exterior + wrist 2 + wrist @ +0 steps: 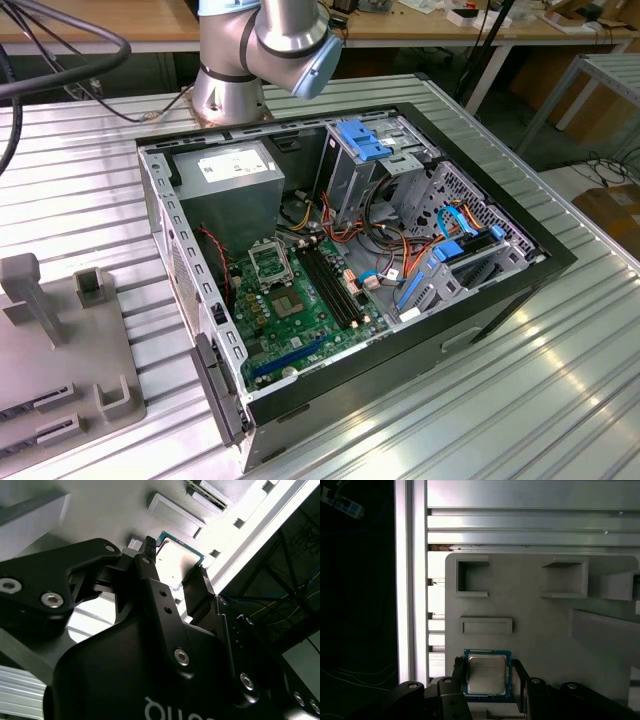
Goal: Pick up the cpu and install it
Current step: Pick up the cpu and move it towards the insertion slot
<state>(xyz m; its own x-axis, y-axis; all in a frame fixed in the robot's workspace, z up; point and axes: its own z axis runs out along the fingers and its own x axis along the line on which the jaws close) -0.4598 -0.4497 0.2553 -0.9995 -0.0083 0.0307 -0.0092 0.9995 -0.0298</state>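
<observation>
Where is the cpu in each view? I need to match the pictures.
First wrist view: cpu above the grey tray, in the gripper.
Second wrist view: cpu beyond the gripper's black body, tray behind it.
Exterior view: the tray sits at the exterior view's left edge.
Shared landmark: the tray.

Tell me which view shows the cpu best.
The first wrist view: the cpu lies square to the camera, its metal face fully visible above the grey tray. The second wrist view catches it aslant, glare-washed and partly behind the gripper. The exterior view looks at the open case.
</observation>
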